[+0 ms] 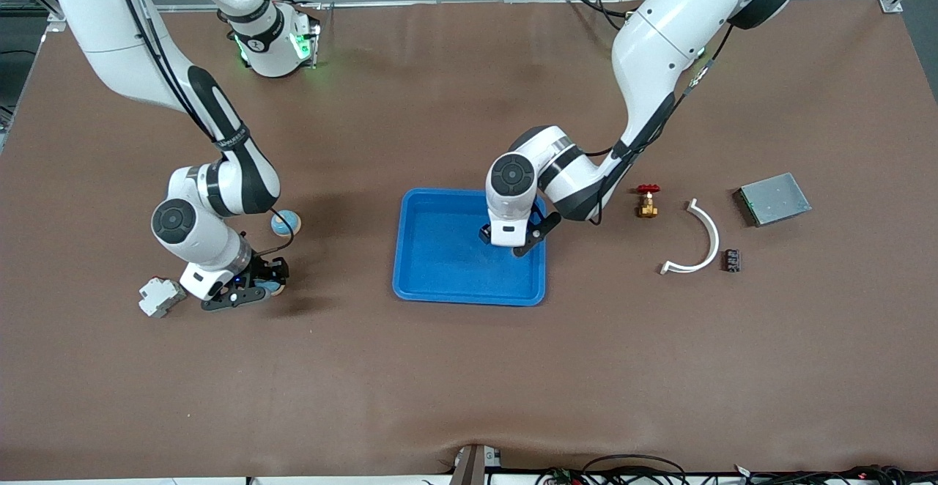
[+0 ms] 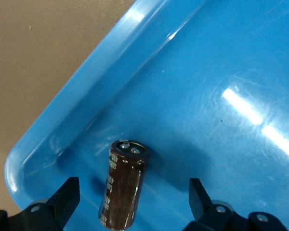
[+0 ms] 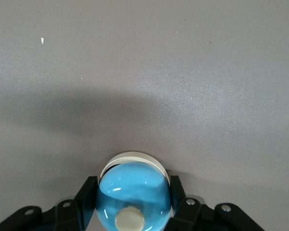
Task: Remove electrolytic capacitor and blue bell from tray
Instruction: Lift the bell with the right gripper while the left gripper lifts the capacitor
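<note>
A dark brown capacitor [image 2: 123, 192] is in the blue tray [image 1: 440, 265] near a corner [image 2: 43, 154]. My left gripper [image 1: 511, 242] is low over the tray, toward the left arm's end. In the left wrist view the left gripper [image 2: 133, 185] is open, with one finger [image 2: 67, 195] on each side of the capacitor and neither touching it. The hand hides the capacitor in the front view. My right gripper [image 1: 245, 289] is low at the table and shut on a light blue bell [image 3: 132, 190] with a white base. That bell also shows in the front view [image 1: 275, 286].
A second blue bell [image 1: 286, 223] sits farther from the camera than the right gripper. A white-grey device [image 1: 161, 296] lies beside that gripper. Toward the left arm's end lie a brass valve [image 1: 647, 203], a white curved piece [image 1: 696, 239], a small black part [image 1: 732, 259] and a grey box [image 1: 773, 198].
</note>
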### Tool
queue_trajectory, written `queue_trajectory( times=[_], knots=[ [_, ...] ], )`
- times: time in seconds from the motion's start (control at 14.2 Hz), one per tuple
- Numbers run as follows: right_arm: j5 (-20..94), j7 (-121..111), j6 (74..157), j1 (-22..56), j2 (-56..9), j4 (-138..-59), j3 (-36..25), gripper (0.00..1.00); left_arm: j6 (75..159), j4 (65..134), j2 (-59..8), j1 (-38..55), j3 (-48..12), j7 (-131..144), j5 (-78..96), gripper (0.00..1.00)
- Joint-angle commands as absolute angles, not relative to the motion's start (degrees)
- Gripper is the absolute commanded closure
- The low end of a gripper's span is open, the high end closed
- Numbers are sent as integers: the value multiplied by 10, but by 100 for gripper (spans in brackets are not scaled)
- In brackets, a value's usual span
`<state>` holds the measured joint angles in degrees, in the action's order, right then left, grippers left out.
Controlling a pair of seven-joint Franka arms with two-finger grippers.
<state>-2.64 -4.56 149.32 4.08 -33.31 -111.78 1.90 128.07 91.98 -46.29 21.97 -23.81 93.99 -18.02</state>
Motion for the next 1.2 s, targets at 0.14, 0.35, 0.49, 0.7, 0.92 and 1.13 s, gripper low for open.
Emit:
queue_trajectory(
  times=[0.14,0.35,0.49,0.7,0.92,1.13],
  knots=[
    [-8,-54,1503,8,-341,-1121,42,50,1288,918,-467,229,-235,969,-218,53],
    [-4,-54,1503,8,-343,-1119,42,0,1282,916,-464,229,-235,965,-221,62],
    [-4,-54,1501,11,-341,-1114,43,0,1267,913,-461,237,-230,969,-254,79],
    [-4,-53,1490,13,-338,-1104,43,0,1256,912,-456,242,-229,968,-258,100],
    [-4,-53,1454,14,-335,-1083,44,0,1238,911,-444,236,-229,962,-260,100],
    [-4,-53,1407,18,-334,-1050,44,0,1214,911,-410,233,-230,950,-260,100]
  ],
)
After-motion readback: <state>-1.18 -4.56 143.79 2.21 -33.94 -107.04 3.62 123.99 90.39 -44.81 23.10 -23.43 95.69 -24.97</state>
